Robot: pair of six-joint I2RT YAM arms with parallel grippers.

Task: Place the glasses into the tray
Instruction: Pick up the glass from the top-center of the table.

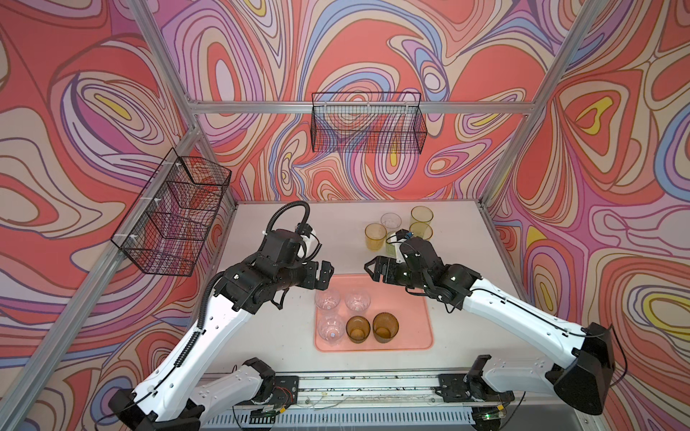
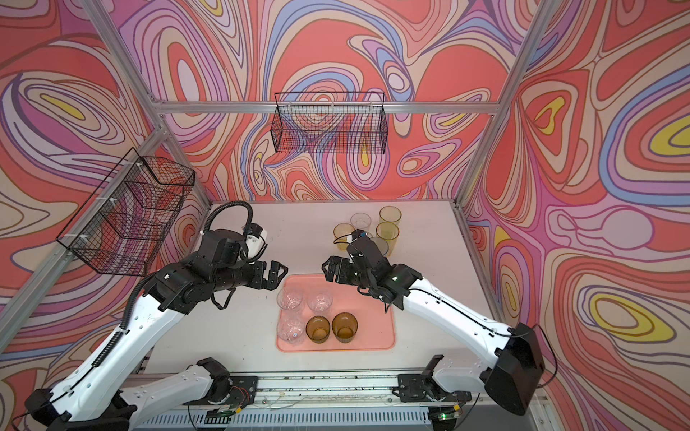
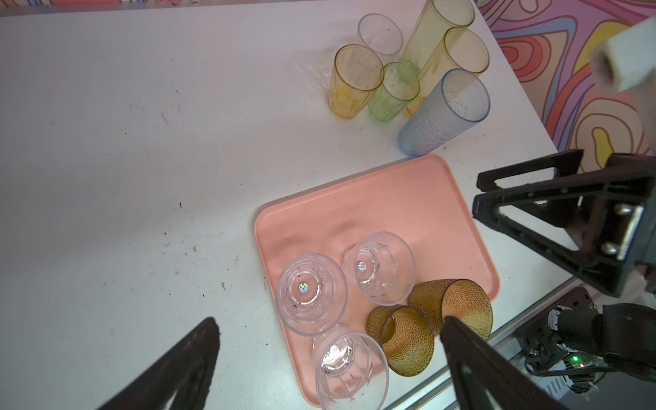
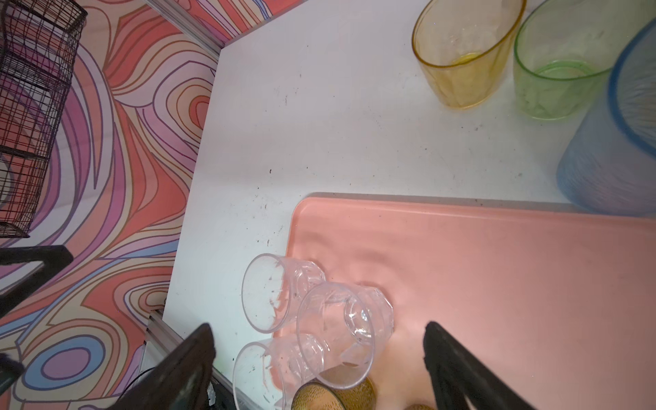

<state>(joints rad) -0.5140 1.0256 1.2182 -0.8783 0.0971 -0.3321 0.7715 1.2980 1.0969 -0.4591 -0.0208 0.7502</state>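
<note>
The salmon-pink tray (image 1: pixel 407 309) (image 2: pixel 369 309) lies at the table's front middle. In it stand three short clear glasses (image 1: pixel 327 299) and two amber-brown glasses (image 1: pixel 385 327), all but the right-hand amber-brown one in its left half. Behind the tray stand several tinted glasses: an amber one (image 3: pixel 355 81), a green one (image 3: pixel 394 92), a tall blue-grey one (image 3: pixel 443 113), two tall yellow ones (image 3: pixel 458 53) and a clear one (image 3: pixel 380 33). My left gripper (image 1: pixel 325 275) (image 3: pixel 328 324) hovers open over the tray's far left corner. My right gripper (image 1: pixel 371 271) (image 4: pixel 318 329) faces it, open and empty, above the tray's far edge.
A black wire basket (image 1: pixel 367 123) hangs on the back wall and another (image 1: pixel 171 216) on the left wall. The right end of the tray (image 4: pixel 497 266) is bare. Aluminium frame posts stand at the table's corners, and a rail (image 1: pixel 366 388) runs along the front.
</note>
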